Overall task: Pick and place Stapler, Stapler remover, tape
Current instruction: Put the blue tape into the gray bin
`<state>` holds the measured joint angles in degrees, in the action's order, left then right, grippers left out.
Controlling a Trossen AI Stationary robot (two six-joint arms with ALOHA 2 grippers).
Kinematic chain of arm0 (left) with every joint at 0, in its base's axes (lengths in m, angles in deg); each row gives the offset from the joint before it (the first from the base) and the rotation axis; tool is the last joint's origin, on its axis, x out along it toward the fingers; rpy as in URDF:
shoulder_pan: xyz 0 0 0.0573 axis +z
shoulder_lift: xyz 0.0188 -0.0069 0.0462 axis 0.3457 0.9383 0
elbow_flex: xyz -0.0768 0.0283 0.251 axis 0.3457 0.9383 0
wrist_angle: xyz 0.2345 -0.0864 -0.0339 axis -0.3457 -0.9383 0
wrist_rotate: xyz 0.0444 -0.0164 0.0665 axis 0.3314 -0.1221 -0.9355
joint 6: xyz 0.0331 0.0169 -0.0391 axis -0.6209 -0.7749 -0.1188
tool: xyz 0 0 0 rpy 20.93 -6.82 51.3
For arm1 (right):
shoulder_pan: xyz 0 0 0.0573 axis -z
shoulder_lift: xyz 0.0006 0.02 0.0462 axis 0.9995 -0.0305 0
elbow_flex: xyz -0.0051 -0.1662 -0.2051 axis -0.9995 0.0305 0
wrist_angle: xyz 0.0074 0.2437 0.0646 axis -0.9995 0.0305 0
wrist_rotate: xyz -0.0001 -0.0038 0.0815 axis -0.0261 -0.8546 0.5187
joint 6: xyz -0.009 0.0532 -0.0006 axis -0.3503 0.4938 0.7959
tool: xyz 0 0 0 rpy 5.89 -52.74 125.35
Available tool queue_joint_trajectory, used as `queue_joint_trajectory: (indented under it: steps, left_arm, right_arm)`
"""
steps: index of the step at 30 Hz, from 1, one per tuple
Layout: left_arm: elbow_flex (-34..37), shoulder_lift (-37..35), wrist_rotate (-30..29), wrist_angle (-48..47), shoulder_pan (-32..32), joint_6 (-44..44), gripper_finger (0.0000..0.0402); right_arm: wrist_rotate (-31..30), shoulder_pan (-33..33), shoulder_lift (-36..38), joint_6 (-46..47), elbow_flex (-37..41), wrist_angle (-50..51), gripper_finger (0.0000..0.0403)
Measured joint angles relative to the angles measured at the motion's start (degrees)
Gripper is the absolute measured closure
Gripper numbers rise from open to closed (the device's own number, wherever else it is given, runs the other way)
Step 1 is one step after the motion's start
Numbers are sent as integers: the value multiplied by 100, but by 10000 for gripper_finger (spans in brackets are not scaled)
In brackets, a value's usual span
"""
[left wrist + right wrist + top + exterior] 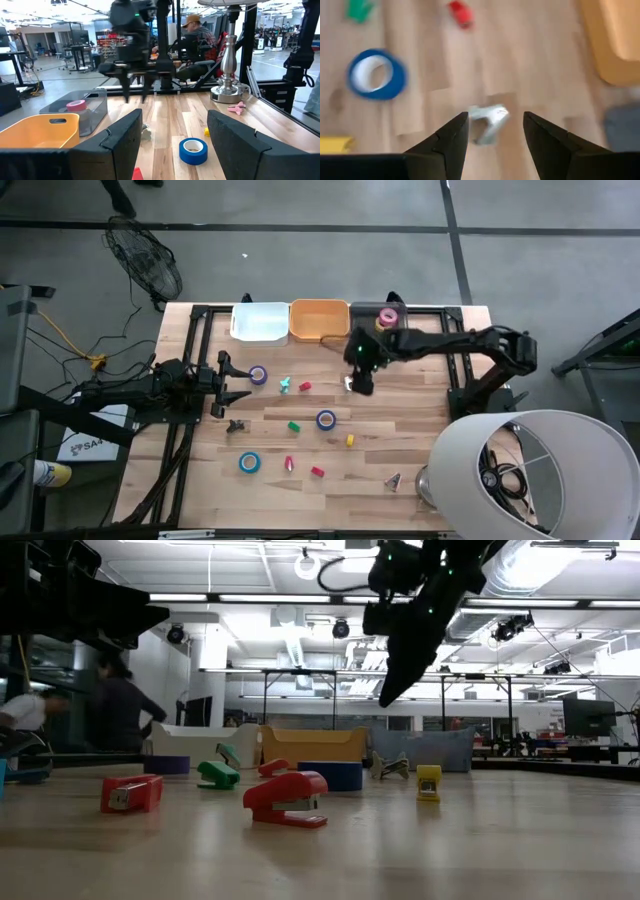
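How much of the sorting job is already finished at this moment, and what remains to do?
Done: a pink and a yellow tape roll lie in the grey tray; the white tray and orange tray look empty. In hand: the right gripper hangs open above a silver staple remover. Left: the blue tape, light blue tape, purple tape and the small staplers. The left gripper waits, open.

We're in a robotics lab: pale wooden counter (pixel 400 450) on a black metal frame, open-plan hall behind with exposed ceiling ducts (pixel 290 640) (strip lights too), desks and seated people (pixel 197 37).
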<state>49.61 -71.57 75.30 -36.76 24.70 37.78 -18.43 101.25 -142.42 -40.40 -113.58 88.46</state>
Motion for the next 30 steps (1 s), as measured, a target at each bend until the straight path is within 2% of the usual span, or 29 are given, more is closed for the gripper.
queue_joint_trajectory:
  steps: [7,12,30]
  left_arm:
    - [0,0,0,1,1,0,181]
    - [0,2,0,2,0,0,181]
    - [1,2,2,-269,1,0,181]
  right_arm:
    - [-85,-747,-79,-302,-4,-84,221]
    - [-100,-1083,-382,-396,-9,-594,221]
    - [-52,-1750,-1488,-774,2,-1732,221]
